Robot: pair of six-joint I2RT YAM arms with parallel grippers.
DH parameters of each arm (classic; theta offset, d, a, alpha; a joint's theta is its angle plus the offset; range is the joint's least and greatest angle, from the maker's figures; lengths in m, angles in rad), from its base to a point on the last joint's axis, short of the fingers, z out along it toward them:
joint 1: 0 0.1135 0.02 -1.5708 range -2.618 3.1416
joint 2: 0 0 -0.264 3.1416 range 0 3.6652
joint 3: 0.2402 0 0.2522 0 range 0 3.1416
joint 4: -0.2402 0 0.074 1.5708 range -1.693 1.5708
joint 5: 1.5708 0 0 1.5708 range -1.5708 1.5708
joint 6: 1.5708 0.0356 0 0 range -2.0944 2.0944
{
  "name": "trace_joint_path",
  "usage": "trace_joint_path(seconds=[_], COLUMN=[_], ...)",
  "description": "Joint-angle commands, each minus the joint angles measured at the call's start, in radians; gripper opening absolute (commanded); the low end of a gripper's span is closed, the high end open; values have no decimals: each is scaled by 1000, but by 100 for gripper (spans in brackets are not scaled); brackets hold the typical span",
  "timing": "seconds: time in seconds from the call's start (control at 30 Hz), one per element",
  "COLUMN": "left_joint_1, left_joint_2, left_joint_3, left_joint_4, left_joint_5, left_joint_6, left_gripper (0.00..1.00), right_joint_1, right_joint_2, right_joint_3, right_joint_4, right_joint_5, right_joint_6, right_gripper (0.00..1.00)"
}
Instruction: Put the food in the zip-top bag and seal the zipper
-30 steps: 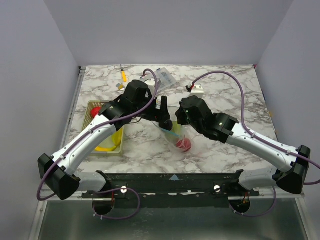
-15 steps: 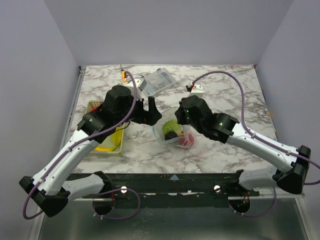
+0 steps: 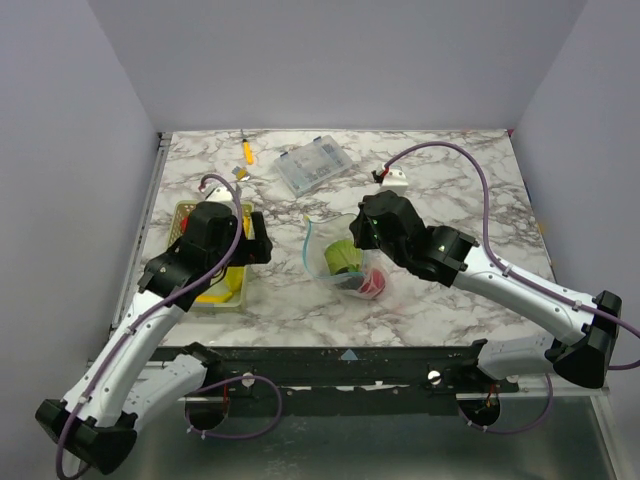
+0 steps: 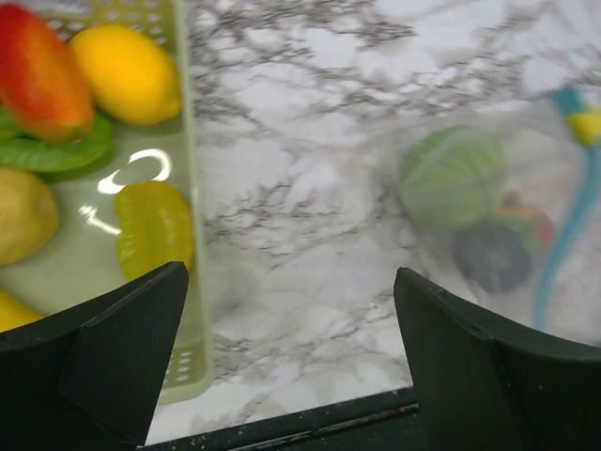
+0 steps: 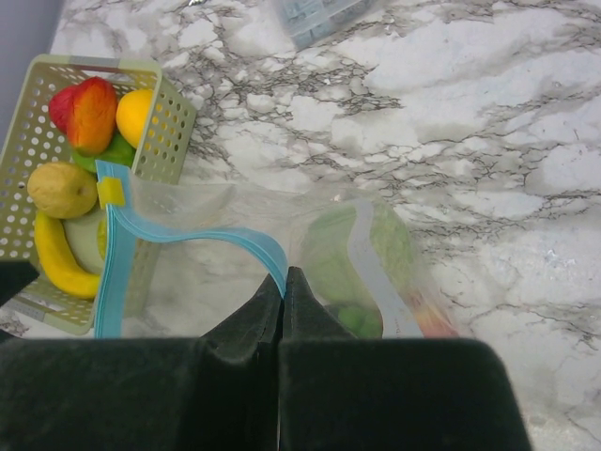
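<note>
I read this as mid-loading. My left gripper hangs with its fingers spread wide and nothing between them, over the right wall of the pale green perforated plastic basket. My right gripper has its fingers pressed together on the rim of the clear crinkly zip-top bag. It pinches right at the light blue zipper strip, which holds the mouth open toward the basket side.

Inside the bag, just below the right fingers, lie a round pale green cabbage toy, a dark purple piece and a red one. More food lies in the basket, below and left of the left gripper. A glossy yellow-green slice is nearest, then a yellow lemon, a red-orange mango-like fruit, a tan pear-shaped piece and a yellow banana.

Next I would shift left, drop onto one piece and close. The basket wall sits directly under the fingers and the fruits are packed touching, so a clean grip needs care. Beyond both grippers, well apart, sit a rigid clear compartment box, a small orange-handled tool and a small yellow-and-grey piece; none blocks the path. Sealing is not yet begun.
</note>
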Motion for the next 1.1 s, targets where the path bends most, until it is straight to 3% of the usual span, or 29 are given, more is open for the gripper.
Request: trace_joint_path(seconds=[0.0, 0.2, 0.43, 0.8, 1.07], left_joint_1=[206, 382, 480, 534, 575], left_joint_2=[-7, 51, 160, 324, 342], left_joint_3=[-114, -211, -275, -337, -364], left_joint_4=[-31, 35, 108, 242, 268], left_joint_5=[-24, 58, 134, 249, 260], left_joint_6=[-67, -90, -173, -251, -264], left_gripper=[94, 87, 84, 83, 77], right_joint_1=[-6, -6, -5, -5, -6], right_joint_2=[-21, -32, -43, -59, -53], right_joint_3=[-3, -9, -14, -25, -23], right_joint_4=[34, 30, 32, 28, 31], right_joint_5=[-9, -7, -9, -2, -1], right_joint_6=[9, 6, 1, -4, -7], right_gripper=[1, 1, 1, 1, 1])
